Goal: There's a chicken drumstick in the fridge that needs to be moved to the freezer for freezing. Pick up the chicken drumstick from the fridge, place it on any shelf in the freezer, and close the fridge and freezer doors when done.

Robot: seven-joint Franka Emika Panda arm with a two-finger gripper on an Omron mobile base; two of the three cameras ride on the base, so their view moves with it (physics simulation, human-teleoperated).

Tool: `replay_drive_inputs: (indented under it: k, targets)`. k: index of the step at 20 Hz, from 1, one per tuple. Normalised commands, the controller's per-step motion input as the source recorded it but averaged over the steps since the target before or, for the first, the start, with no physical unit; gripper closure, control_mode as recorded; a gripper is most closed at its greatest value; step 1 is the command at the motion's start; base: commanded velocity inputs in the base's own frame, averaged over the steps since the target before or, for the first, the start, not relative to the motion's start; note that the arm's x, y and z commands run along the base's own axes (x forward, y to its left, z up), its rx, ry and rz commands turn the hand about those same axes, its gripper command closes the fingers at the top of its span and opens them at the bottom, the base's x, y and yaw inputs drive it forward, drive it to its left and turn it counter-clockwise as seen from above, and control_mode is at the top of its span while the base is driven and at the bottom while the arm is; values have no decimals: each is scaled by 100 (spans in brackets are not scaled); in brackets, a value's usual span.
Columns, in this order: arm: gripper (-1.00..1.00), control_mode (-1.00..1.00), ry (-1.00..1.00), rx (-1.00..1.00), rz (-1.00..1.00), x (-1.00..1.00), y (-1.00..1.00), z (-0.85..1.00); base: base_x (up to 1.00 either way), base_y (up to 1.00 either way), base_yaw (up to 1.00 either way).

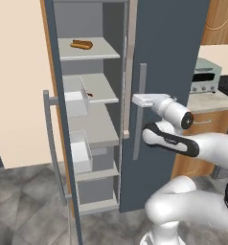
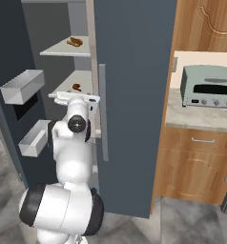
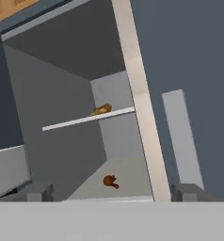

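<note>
The chicken drumstick (image 1: 89, 94) (image 2: 77, 87) (image 3: 110, 181) lies on the second shelf (image 1: 104, 88) (image 3: 132, 172) of the freezer, whose door (image 1: 58, 119) (image 2: 8, 57) stands open to the left. My gripper (image 1: 134, 99) (image 2: 72, 96) (image 3: 113, 194) hangs just in front of that shelf, pulled back from the drumstick. It is open and holds nothing. The fridge door (image 1: 168, 72) (image 2: 134, 95) to the right is shut, its bar handle (image 1: 140, 110) (image 2: 102, 112) close beside my hand.
A hot dog in a bun (image 1: 81, 44) (image 2: 75, 41) (image 3: 101, 109) rests on the shelf above. Translucent bins (image 1: 75, 98) (image 2: 22, 86) jut from the open door. A toaster oven (image 1: 204, 75) (image 2: 208, 87) sits on the counter at right, over wooden cabinets (image 2: 196, 167).
</note>
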Motion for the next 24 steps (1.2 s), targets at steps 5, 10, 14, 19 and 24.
replay_drive_inputs:
  k: [5, 10, 14, 19, 24]
  targets:
    - [-100, -100, 20, -15, -2, -68, -2, 100, 0, 0, 0]
    - [-100, -100, 27, -14, -5, -66, -12, 83, 0, 0, 0]
    - [-100, -100, 21, -4, -12, -79, -47, 12, 0, 0, 0]
    - [-100, -100, 3, 0, -11, -93, -25, -11, 0, 0, 0]
    - [-100, -100, 0, 0, -6, -74, 5, -14, 0, 0, 0]
